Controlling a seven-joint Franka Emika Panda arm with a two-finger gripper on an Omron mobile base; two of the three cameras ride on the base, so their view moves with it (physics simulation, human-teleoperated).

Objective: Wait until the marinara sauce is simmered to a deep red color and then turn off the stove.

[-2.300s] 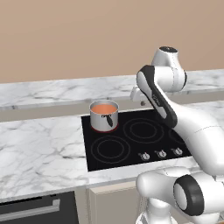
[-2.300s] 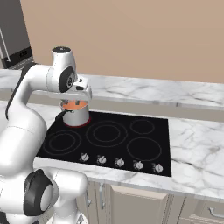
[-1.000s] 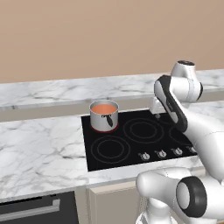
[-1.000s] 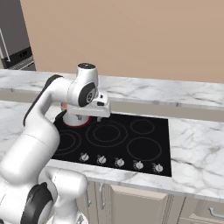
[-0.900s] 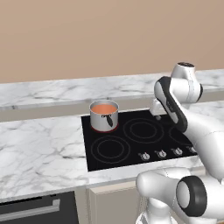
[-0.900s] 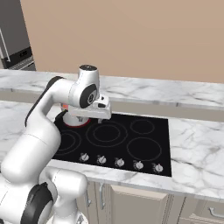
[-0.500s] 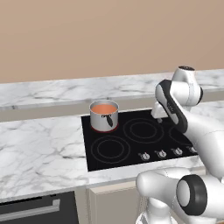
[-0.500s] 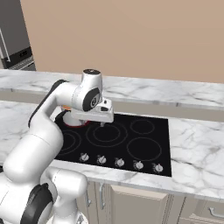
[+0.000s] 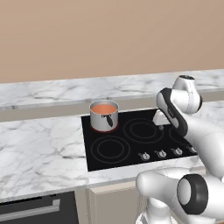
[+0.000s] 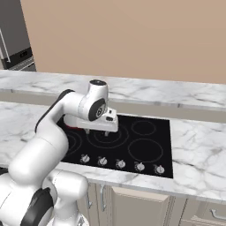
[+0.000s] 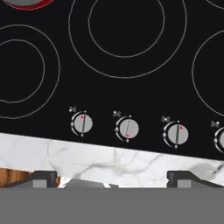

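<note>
The flat black glass stove was set in the white marble counter with grey veins, and in the left base view four thin grey burner rings could be counted on it, though the robot arm covered part of the right ones. One small steel saucepan stood on the rear left burner, and the smooth orange-red marinara sauce filled it as one round disc; around the foot of the pan the burner glowed red. Along the front edge of the stove there was a row of small silver knobs: five in the right base view, where the middle silver knob was one of them, and four in the left base view, where the arm hid the end of the row. In the hand view three knobs were complete and a fourth was cut by the right edge; the second knob from the left had its red mark pointing down, while the two knobs beside it had their marks pointing up. The white two-finger gripper hung above the middle of the stove, touching nothing, and its two dark finger tips stood wide apart with nothing between them.
</note>
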